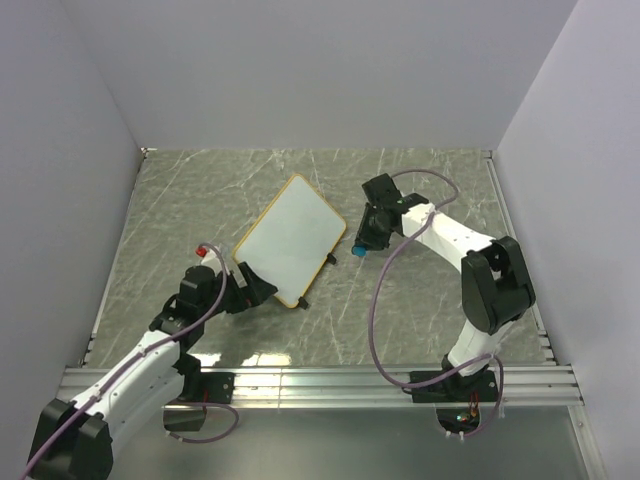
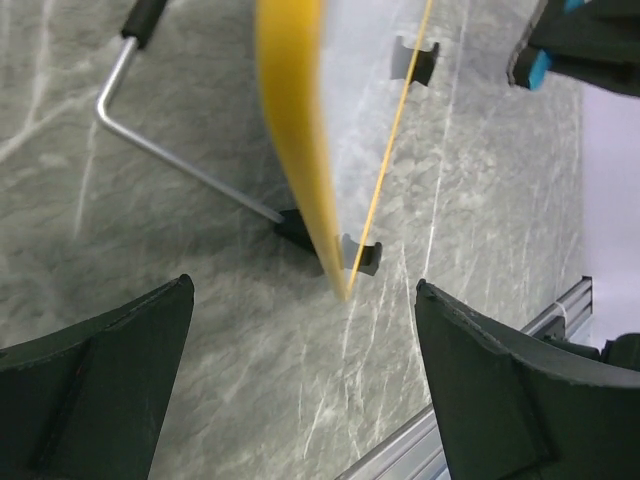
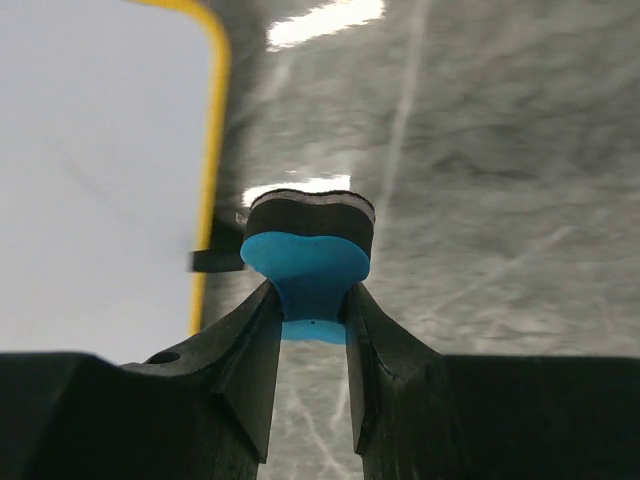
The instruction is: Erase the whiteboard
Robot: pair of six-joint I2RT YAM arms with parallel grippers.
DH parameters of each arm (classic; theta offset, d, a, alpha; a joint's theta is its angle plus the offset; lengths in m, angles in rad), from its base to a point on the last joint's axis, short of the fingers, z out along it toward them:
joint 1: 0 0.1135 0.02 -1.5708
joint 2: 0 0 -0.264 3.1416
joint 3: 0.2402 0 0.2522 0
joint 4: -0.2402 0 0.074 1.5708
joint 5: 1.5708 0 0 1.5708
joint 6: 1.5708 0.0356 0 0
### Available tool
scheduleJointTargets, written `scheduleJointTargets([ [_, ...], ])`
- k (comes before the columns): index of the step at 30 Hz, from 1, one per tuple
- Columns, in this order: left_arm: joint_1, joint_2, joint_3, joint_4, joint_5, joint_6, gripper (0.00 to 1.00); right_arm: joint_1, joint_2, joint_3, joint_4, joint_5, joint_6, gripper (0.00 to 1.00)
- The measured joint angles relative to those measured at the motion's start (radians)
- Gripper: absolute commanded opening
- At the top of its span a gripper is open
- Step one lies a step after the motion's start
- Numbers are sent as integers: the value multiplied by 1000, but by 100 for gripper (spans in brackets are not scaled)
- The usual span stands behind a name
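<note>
The whiteboard [image 1: 290,238] has a thin yellow frame and stands tilted on the marble table, propped on a bent wire stand [image 2: 170,158]. Its white face looks almost clean, with only a faint streak in the right wrist view [image 3: 95,170]. My left gripper [image 1: 258,288] is open, and its jaws stand wide apart on either side of the board's lower corner [image 2: 340,285] without touching it. My right gripper [image 1: 362,243] is shut on the blue bone-shaped eraser [image 3: 308,262]. It holds the eraser just off the board's right edge, next to a black foot [image 3: 215,260].
A small red cap sits on top of my left gripper. An aluminium rail [image 1: 320,380] runs along the near table edge. Grey walls close in the left, back and right sides.
</note>
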Motion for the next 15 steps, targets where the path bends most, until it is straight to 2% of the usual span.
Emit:
scheduleJointTargets([
  [3,-1,-3,19,-39,-24,-6,97,-14,-11,-50,-5,35,-10,26],
  [4,-2,-5,24,-47,-30,-8,97,-14,-11,-69,-4,39,-12,45],
  [7,-2,-18,50,-88,-50,-19,97,-13,-6,-127,-9,38,-22,68],
  [10,-2,-20,95,-135,-77,-24,97,-13,-5,-147,-17,36,-35,78],
  [15,-2,-38,160,-216,-120,-28,98,-13,-9,-147,-16,39,-55,80],
])
